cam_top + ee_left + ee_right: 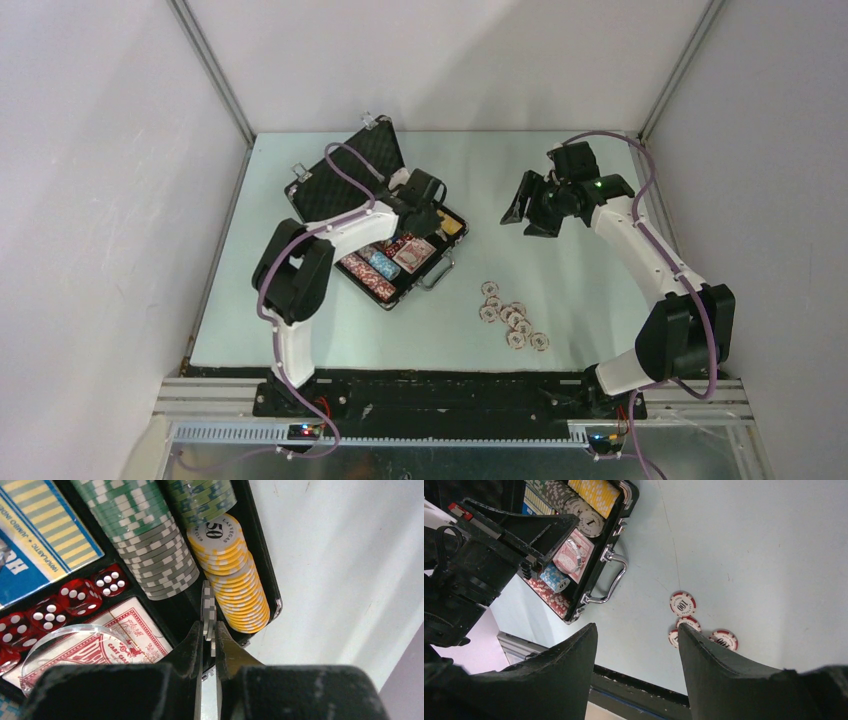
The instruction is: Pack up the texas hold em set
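Note:
The black case [360,165] lies open left of centre, its lid propped up behind. Over its right end hangs my left gripper [425,210], shut on a couple of grey chips [208,605] held edge-on between the fingertips [209,627]. They hang over the dark slot between the grey chip row [160,560] and the yellow chip row [235,580]. Red dice [75,597] and a red card deck [130,625] lie in the case. Several loose red-and-white chips [512,315] lie on the table. My right gripper [530,212] hovers open and empty [638,630].
The case's silver handle [611,582] sticks out toward the loose chips [683,603]. A blue card box [45,525] and a clear round disc [65,645] sit inside the case. White walls enclose the table on three sides.

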{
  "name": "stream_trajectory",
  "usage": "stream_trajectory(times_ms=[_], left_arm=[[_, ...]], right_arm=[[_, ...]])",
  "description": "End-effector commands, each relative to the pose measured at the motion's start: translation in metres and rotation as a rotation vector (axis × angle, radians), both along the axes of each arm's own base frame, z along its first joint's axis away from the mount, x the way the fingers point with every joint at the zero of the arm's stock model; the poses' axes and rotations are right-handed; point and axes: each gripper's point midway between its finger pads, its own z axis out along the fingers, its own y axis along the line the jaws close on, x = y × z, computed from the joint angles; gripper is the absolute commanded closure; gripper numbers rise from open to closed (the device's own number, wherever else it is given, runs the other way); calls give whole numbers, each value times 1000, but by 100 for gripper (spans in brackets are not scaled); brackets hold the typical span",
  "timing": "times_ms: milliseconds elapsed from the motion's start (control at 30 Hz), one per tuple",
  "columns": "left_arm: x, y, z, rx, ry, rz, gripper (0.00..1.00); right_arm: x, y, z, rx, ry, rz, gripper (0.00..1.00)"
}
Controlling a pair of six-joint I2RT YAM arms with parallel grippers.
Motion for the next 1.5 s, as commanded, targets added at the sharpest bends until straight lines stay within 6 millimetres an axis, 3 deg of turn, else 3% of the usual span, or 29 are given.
stream_trajectory(times_ms=[0, 267, 333, 467, 700, 1000, 1133, 1233, 1367, 1467], left_arm=[[4, -1, 0, 82, -6, -75, 97], [-9, 0, -18, 106, 84, -98, 92], [-11, 0, -18, 112, 86, -107, 88], [-17, -4, -24, 119, 114, -139, 68], [-18, -8, -26, 102, 125, -144, 63], [-16, 1, -22, 160, 112, -155, 87], [-17, 11, -8, 226, 87, -198, 90], [-15, 20, 13, 269, 26, -239, 91], [-12, 18, 37, 324, -72, -430, 99], [-17, 9, 47, 353, -132, -666, 100]], right_arm=[[6, 4, 9, 39, -32, -5, 38], [7, 4, 8, 45, -30, -6, 38], [7, 3, 8, 45, -30, -7, 38], [7, 4, 8, 49, -28, -6, 38], [8, 5, 8, 52, -28, -4, 38], [8, 4, 7, 49, -26, -6, 38], [8, 4, 7, 51, -26, -7, 38], [9, 4, 7, 55, -27, -5, 38], [10, 4, 8, 59, -30, -4, 38], [10, 4, 8, 61, -31, 2, 38]])
